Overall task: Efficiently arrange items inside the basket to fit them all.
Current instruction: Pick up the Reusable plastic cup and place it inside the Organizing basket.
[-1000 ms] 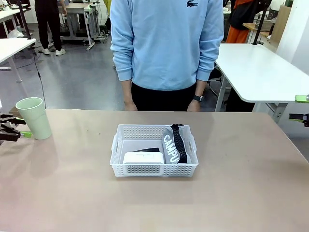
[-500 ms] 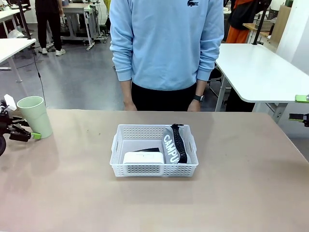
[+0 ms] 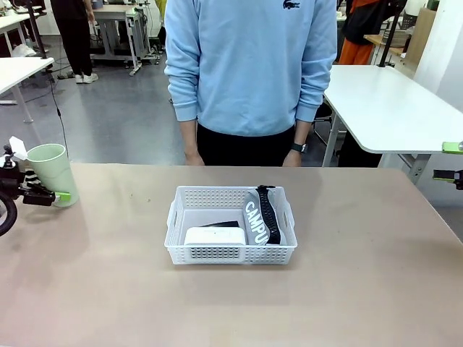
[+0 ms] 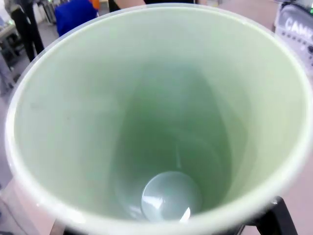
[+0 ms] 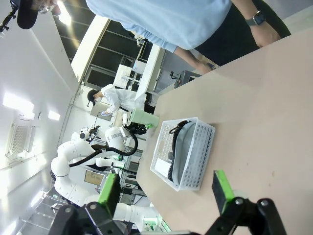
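The left wrist view looks straight down into the pale green plastic cup: a smooth, slightly glossy inside and a small round bottom with a glint on it, the rim nearly spanning the picture. The front view shows the same cup upright on the counter at the far left, mouth up, with the left gripper reaching in beside it, one green pad against the cup's lower wall. Whether those jaws are clenched on the cup or merely about it I cannot tell.

The right wrist view shows the right gripper with its jaws spread wide and nothing between them — well apart from the basket.

From the front, the basket sits at the middle of the counter, its long axis running left to right. Inside, the grey zip pouch stands on edge against the right wall, its long axis running front to back, black zipper uppermost, white "CAMPUS" lettering facing left. The small white rounded box lies at the near wall, and behind it a sliver of the black stapler shows — its heading too hidden to tell.

A person in a light blue sweatshirt stands at the far edge, arms down.
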### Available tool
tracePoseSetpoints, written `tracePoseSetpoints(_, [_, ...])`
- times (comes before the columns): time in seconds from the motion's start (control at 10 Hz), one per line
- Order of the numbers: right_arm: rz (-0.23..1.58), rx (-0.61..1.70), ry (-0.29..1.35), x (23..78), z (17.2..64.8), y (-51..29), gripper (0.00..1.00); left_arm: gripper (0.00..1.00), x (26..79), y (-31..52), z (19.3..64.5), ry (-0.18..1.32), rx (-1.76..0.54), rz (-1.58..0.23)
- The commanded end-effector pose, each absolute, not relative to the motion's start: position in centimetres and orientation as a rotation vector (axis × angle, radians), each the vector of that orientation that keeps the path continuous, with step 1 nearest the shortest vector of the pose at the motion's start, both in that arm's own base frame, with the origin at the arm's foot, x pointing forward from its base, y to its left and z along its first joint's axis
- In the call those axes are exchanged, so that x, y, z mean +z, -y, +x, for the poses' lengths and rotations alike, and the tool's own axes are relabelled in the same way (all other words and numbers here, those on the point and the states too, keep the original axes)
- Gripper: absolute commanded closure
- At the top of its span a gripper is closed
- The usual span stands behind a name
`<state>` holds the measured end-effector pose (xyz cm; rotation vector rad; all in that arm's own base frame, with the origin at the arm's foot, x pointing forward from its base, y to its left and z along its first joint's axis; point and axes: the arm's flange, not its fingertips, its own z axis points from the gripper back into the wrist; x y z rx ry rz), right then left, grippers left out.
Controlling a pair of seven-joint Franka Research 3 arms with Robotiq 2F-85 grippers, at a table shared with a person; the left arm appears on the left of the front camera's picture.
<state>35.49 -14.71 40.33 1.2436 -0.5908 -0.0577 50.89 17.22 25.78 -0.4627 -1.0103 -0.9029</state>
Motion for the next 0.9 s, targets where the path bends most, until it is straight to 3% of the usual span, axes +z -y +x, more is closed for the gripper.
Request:
tracePoseSetpoints(0.0, [1.243, -0.038, 0.596, 40.4, 35.2, 14.8, 0.0, 0.0, 25.6, -18.3, 51.0, 1.145, -0.872, -0.528])
tracePoseSetpoints(0.2, [1.243, -0.038, 0.596, 40.4, 35.2, 14.8, 0.0, 0.0, 26.1, -18.6, 50.8, 1.223, -0.861, -0.637])
tracePoseSetpoints(0.8, [1.243, -0.038, 0.596, 40.4, 35.2, 14.8, 0.0, 0.0, 26.7, -17.4, 50.7, 1.293, -0.895, -0.658])
